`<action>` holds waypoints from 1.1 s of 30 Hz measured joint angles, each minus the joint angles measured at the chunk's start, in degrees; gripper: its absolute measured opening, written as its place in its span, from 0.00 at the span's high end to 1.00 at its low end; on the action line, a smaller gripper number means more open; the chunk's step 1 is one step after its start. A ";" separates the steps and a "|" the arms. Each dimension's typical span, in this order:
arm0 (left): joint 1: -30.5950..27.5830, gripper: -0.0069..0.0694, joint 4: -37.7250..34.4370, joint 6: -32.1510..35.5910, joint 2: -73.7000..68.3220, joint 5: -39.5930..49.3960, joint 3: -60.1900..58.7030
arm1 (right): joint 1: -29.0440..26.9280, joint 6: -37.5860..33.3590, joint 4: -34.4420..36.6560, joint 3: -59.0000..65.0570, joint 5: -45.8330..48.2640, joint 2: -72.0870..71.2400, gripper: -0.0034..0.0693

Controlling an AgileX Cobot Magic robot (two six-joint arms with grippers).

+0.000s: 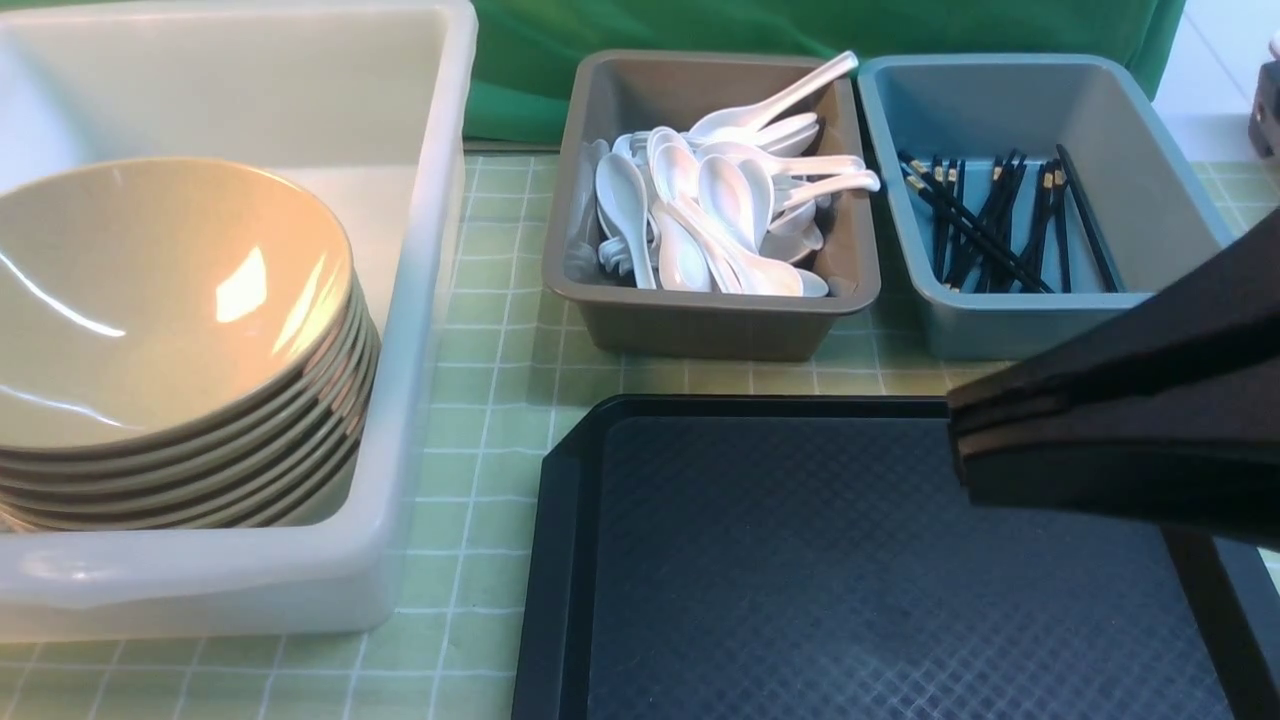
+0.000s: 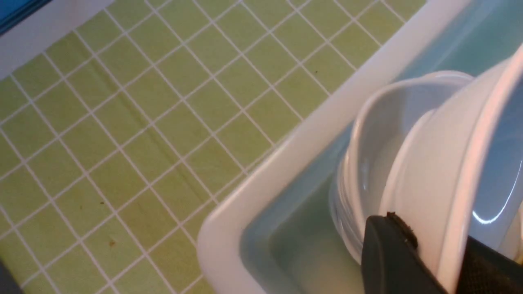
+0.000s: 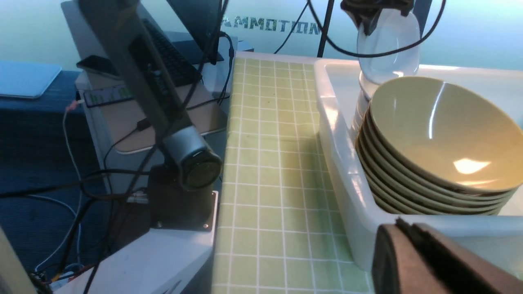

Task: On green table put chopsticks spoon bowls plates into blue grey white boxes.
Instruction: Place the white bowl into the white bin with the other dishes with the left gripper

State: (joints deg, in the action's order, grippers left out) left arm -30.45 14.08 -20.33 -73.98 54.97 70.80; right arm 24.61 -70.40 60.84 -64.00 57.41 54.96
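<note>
Cut off at front view's left edge: white box [image 1: 432, 300], bowls [image 1: 170, 330]. Cropped at bottom: tray [image 1: 800, 570]. Cropped at right: right gripper [image 1: 956, 436]. In left wrist view, only fingertips [image 2: 388, 253] of left gripper [image 3: 382, 12], plate [image 2: 431, 175] running out of frame.

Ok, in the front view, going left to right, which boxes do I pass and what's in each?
white box holding stacked bowls → grey box of spoons → blue box of chopsticks
</note>
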 joint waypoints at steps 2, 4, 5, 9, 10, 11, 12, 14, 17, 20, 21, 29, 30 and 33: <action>0.00 0.89 1.43 -1.91 -0.68 -1.06 0.00 | 0.00 0.00 -0.02 0.00 0.01 0.00 0.92; 0.00 0.89 2.14 -2.48 -1.50 -1.95 0.00 | 0.00 0.00 -0.08 0.00 0.01 0.00 0.92; 0.00 0.89 2.30 -2.74 -2.12 -2.29 0.00 | 0.00 0.00 -0.08 0.00 0.01 0.00 0.92; 0.00 0.89 2.43 -3.14 -5.32 -3.30 0.00 | 0.00 -0.05 -0.08 0.00 -0.04 0.00 0.92; 0.00 0.89 2.37 -3.18 -6.38 -3.49 0.00 | 0.00 -0.05 -0.08 0.00 -0.10 0.00 0.92; -0.01 0.89 2.27 -3.18 -6.89 -3.60 0.00 | 0.00 -0.05 -0.08 0.00 -0.10 0.00 0.92; -0.14 0.89 1.96 -3.25 -7.73 -3.81 0.00 | 0.00 -0.05 -0.08 0.00 -0.10 0.00 0.92; -0.60 0.89 0.57 -3.39 -9.23 -4.08 0.00 | 0.00 -0.05 -0.08 0.00 -0.29 0.00 0.92; -1.76 0.89 -2.64 -3.58 -11.16 -4.41 0.00 | 0.00 -0.05 -0.26 0.00 -0.53 0.00 0.92; -2.33 0.89 -4.84 -3.78 -12.42 -5.00 0.00 | 0.00 -0.05 -0.48 0.00 -0.91 0.00 0.92; -2.60 0.89 -6.16 -4.53 -12.99 -5.07 0.16 | 0.00 -0.05 -0.50 0.00 -1.30 0.00 0.92; -2.77 0.82 -6.72 -6.94 -14.05 -4.02 0.18 | 0.00 -0.05 -0.56 0.00 -1.51 0.00 0.90; -2.77 0.79 -6.66 -7.51 -14.27 -3.47 0.18 | 0.00 -0.05 -0.56 0.00 -1.51 0.00 0.90; -2.77 0.70 -6.45 -8.65 -14.40 -1.94 0.18 | 0.00 -0.05 -0.56 0.00 -1.56 0.00 0.90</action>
State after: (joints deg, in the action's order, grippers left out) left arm -33.22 7.63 -28.97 -88.38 53.02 70.98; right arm 24.61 -70.45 60.28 -64.00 55.86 54.96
